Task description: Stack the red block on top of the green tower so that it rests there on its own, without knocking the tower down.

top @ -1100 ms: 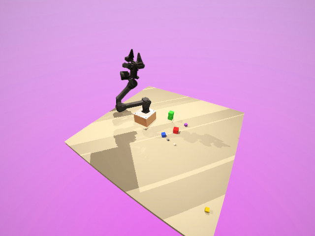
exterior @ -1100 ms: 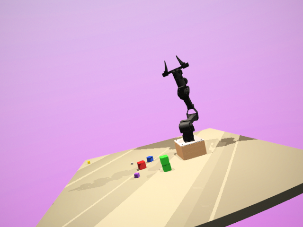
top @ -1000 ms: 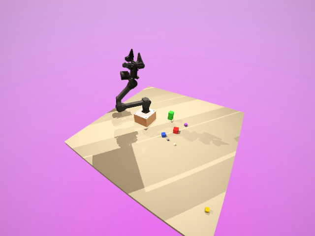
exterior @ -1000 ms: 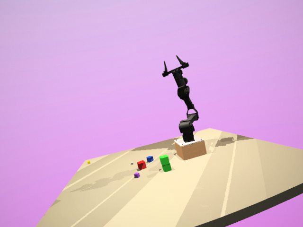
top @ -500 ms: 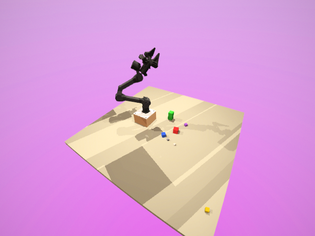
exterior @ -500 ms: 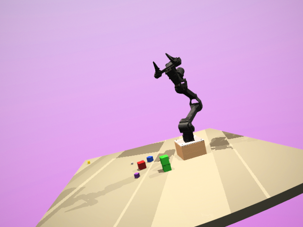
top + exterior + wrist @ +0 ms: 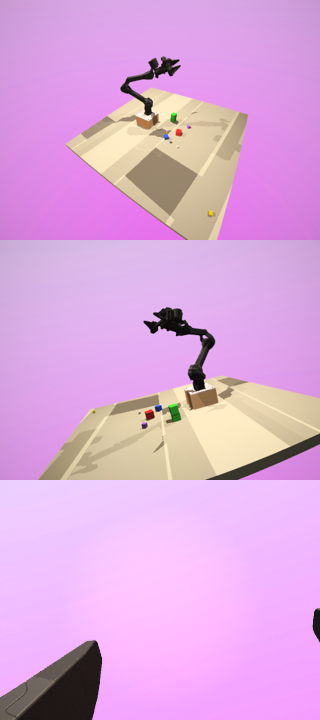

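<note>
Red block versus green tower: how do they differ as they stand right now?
The red block is a single cube; the green tower is two cubes stacked, so it stands taller. The red block lies farther from the robot's base than the green tower, with a gap between them. Both rest on the table, untouched, far below the open gripper.
</note>
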Action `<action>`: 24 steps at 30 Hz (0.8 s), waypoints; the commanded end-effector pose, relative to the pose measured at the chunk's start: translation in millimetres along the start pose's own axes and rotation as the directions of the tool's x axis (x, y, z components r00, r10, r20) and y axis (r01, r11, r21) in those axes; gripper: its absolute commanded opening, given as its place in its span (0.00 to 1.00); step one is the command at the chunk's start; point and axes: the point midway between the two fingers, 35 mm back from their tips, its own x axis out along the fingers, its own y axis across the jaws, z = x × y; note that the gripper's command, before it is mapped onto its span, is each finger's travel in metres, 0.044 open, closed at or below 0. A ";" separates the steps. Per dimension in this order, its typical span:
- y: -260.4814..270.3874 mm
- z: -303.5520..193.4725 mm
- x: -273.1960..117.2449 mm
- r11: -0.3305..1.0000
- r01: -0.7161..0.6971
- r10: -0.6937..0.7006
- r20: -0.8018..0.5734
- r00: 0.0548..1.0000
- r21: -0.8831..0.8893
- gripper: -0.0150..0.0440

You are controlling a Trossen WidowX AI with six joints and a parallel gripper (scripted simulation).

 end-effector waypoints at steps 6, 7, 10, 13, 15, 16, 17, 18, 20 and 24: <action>-42.5 -72.3 37.6 0.981 0.112 -0.154 -0.287 0.946 -0.157 1.00; -48.7 -81.1 40.3 0.977 0.122 -0.173 -0.319 0.932 -0.174 1.00; -67.9 -107.2 46.4 0.963 0.145 -0.230 -0.414 0.881 -0.227 1.00; -88.3 -132.8 49.1 0.948 0.160 -0.284 -0.503 0.816 -0.275 1.00; -102.3 -149.4 48.9 0.938 0.166 -0.317 -0.558 0.767 -0.304 1.00; -109.4 -157.6 48.3 0.933 0.169 -0.332 -0.585 0.740 -0.317 1.00; -116.5 -165.6 47.3 0.929 0.170 -0.347 -0.611 0.712 -0.329 1.00; -123.6 -173.6 46.0 0.924 0.171 -0.361 -0.635 0.683 -0.341 1.00; -137.7 -189.1 42.3 0.916 0.172 -0.386 -0.682 0.621 -0.362 1.00; -165.6 -218.5 30.7 0.904 0.169 -0.424 -0.764 0.486 -0.393 1.00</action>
